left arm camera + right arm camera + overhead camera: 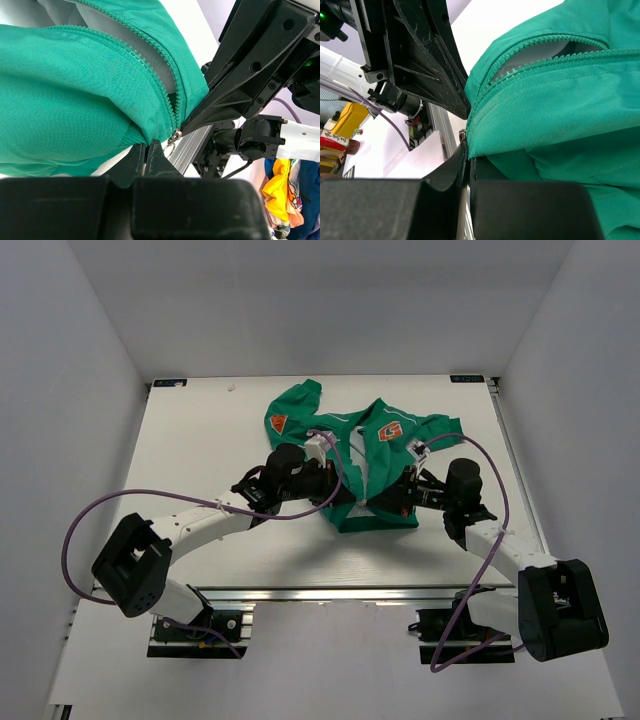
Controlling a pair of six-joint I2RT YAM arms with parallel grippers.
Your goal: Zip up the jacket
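Note:
The green jacket point(375, 455) lies front up at the back middle of the table, its orange "G" badge point(389, 432) showing. Its zipper point(160, 95) is parted, with pale lining point(130, 35) between the two rows of teeth. At the bottom hem hangs the metal zipper pull with a ring point(171, 141). My left gripper point(146, 150) is shut on the jacket hem just left of that pull. My right gripper point(468, 159) is shut on the hem point(520, 155) from the other side, a small metal piece point(463, 134) at its tip. The two grippers point(345, 485) point(397, 495) almost touch.
An orange sleeve patch point(278, 422) lies at the jacket's upper left. Purple cables point(110, 505) loop off both arms. An aluminium rail point(330, 595) runs along the table's near edge. Grey walls close in the sides and back. Bright cloths point(285, 192) lie beyond the table.

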